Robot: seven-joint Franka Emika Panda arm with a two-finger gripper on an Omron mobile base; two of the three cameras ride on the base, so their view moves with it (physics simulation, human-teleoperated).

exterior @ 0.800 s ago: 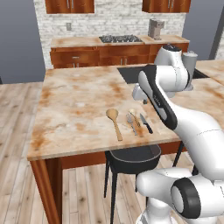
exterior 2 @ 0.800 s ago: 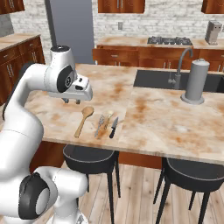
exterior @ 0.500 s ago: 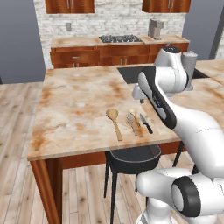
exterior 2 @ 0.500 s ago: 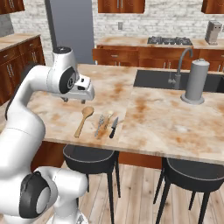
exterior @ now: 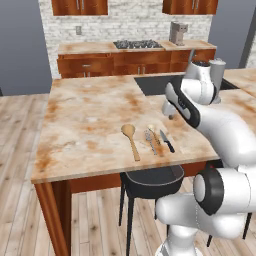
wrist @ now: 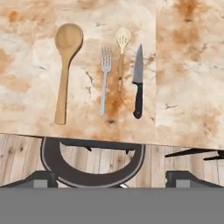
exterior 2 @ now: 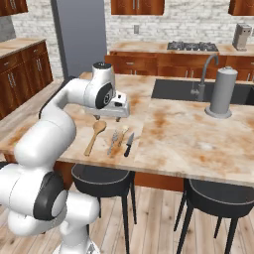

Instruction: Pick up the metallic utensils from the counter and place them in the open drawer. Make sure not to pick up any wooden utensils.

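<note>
We are looking down on the knife (wrist: 138,83) and the fork (wrist: 104,78), both lying flat near the front edge of the bench (exterior: 90,120), untouched, with a short slotted wooden utensil (wrist: 121,57) between them and the wooden spoon (wrist: 65,65) on the fork's far side. None of the four are touching. Since the earlier pictures our end effector (exterior 2: 110,117) has been sliding across the bench toward this row and is now hovering above it, empty; its fingers are parted wide. That shift is lining us up for a first pick, probably the knife or fork. A black stool (wrist: 92,164) is sitting below the bench edge.
</note>
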